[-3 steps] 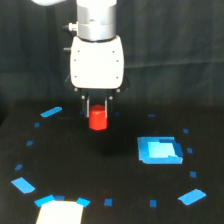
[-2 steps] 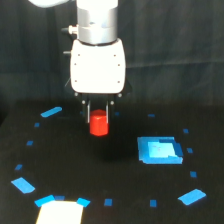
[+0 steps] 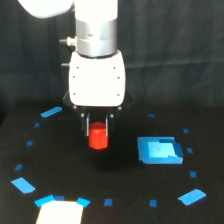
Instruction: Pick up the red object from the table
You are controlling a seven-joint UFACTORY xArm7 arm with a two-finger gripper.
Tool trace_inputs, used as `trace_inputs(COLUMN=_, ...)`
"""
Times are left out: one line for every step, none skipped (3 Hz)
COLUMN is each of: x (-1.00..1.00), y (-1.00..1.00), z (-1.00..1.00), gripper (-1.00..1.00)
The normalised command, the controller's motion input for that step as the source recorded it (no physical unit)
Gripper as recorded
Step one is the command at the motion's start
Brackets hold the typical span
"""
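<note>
You've got the gripper [image 3: 98,128] jaws pinching the red object [image 3: 98,138], which hangs just off the tabletop [image 3: 120,190], so your next move is a steady lift straight up.

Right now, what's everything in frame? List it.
red object: 1, bright red-orange, upright, between the pincer fingers at the centre of the table; whether it touches the surface cannot be told.
table: 1, black matte, fills the lower part of the exterior view.
light-blue square patch: 1, light blue, flat on the table toward the exterior view's right of the red object.
blue tape marks: many, blue, small pieces scattered in a rough ring around the centre of the table.
white sheet: 1, white, at the bottom edge toward the exterior view's left, partly cut off.
dark backdrop: 1, black, behind the table.
arm: 1, white and grey, coming down from the top.
pincer: 1, dark fingers, around the red object.
</note>
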Motion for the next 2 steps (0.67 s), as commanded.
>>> trace_inputs(x=0.25, y=1.0, z=0.54, gripper=-1.0)
trace_inputs(x=0.38, y=1.0, z=0.96, gripper=-1.0)
